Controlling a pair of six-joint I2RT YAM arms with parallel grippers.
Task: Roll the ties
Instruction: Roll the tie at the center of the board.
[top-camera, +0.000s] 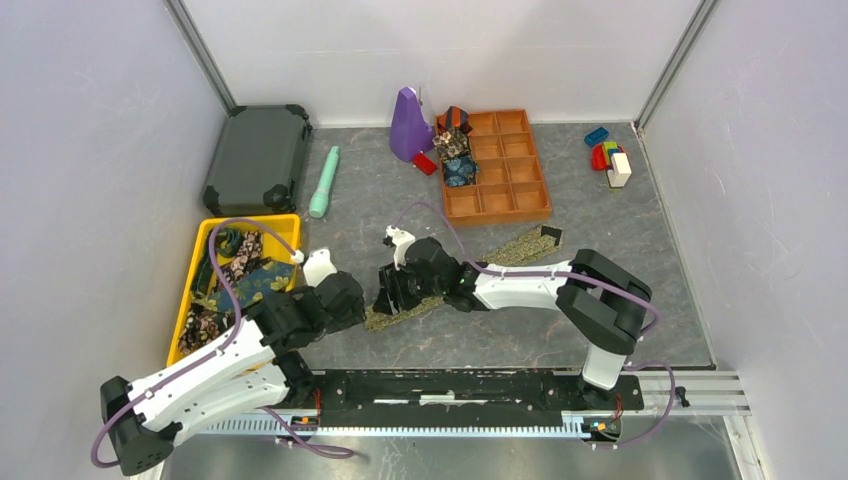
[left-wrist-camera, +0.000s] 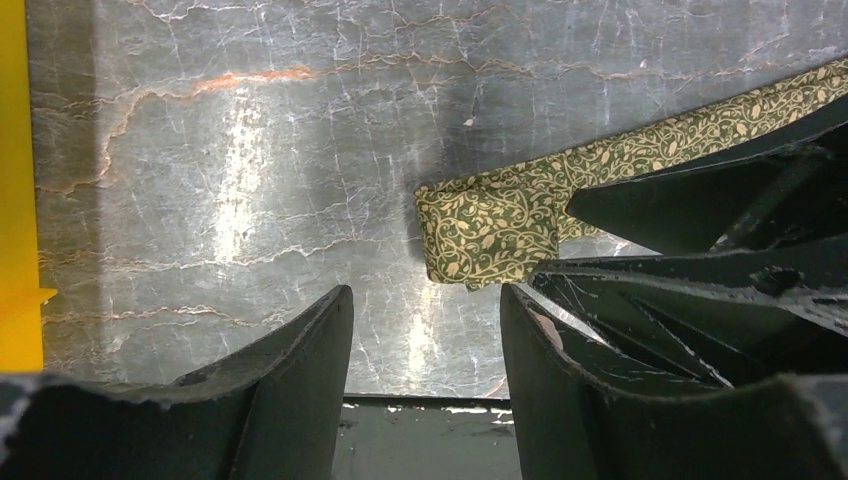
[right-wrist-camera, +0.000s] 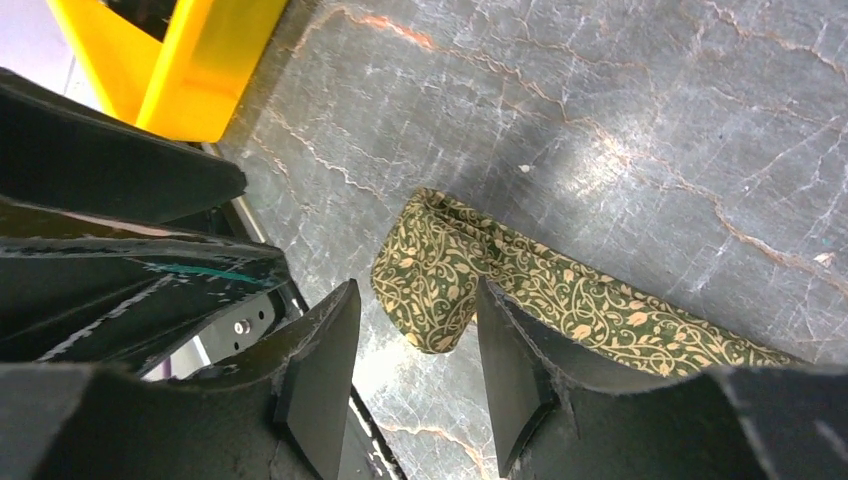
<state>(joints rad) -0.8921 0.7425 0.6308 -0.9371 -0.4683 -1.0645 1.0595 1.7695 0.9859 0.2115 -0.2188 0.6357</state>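
Note:
An olive-gold tie (top-camera: 520, 245) with a vine pattern lies diagonally across the grey table. Its near-left end (left-wrist-camera: 488, 232) is folded over on itself into a short flat fold (right-wrist-camera: 428, 268). My left gripper (left-wrist-camera: 425, 300) is open just short of that fold, with only bare table between its fingers. My right gripper (right-wrist-camera: 415, 312) is also open; the folded end sits just ahead of its tips and the tie's strip runs off under its right finger (right-wrist-camera: 500, 350). In the top view the two grippers (top-camera: 362, 303) (top-camera: 392, 295) meet over the tie's end. More ties (top-camera: 240, 275) lie heaped in the yellow bin, and rolled ties (top-camera: 457, 158) sit in the brown tray.
The yellow bin (top-camera: 282, 221) stands at the left, close to the left arm. A brown compartment tray (top-camera: 510, 170) is at the back, with a purple object (top-camera: 408, 125) beside it. A teal cylinder (top-camera: 323, 183), a dark case (top-camera: 258, 158) and toy blocks (top-camera: 610, 160) lie further back.

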